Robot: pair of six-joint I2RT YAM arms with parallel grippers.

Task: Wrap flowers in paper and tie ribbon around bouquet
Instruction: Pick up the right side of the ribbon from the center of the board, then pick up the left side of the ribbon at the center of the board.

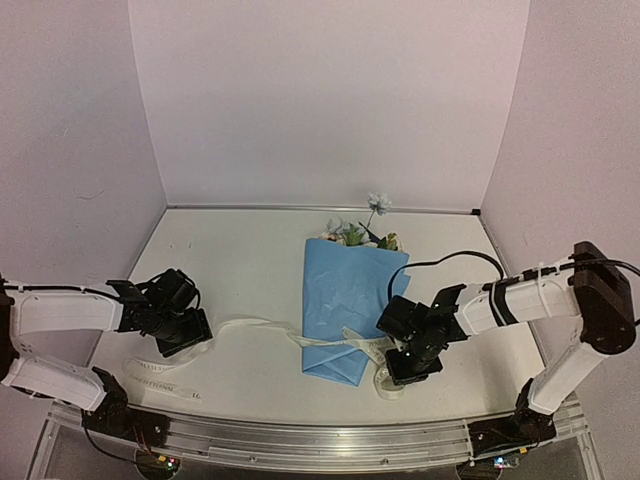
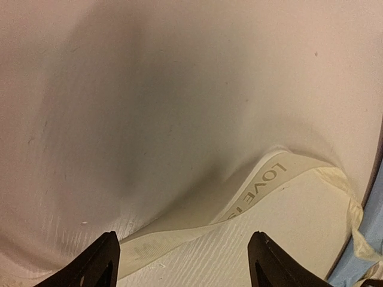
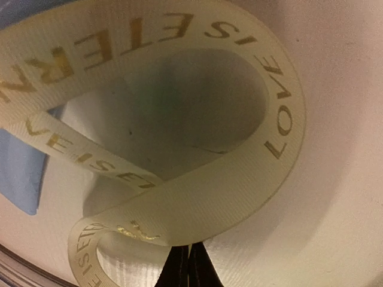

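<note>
Bouquet sits right of centre on the surface: paper cone with its narrow end toward the arm bases, flowers out the far end. You've got the ribbon crossing the cone's lower part, one tail out each side. My read is that it's laid that way so each arm gets an end to tie with. The left tail trails across the surface past the left arm. The right tail curls into a loop just beside the cone's near right corner.

Your right claw has its fingers pressed together with no gap, pinched on the edge of that loop. The printed band arches up and away from the tips. I judge it a real grip, since the fabric is thin enough for the jaws to look fully closed.

Your left claw is spread wide and holds nothing. The ribbon runs on the surface between its fingers, closer to the left one, and I can't tell if it touches.

Wrap looks done, no knot visible, so the tie is what's left
</note>
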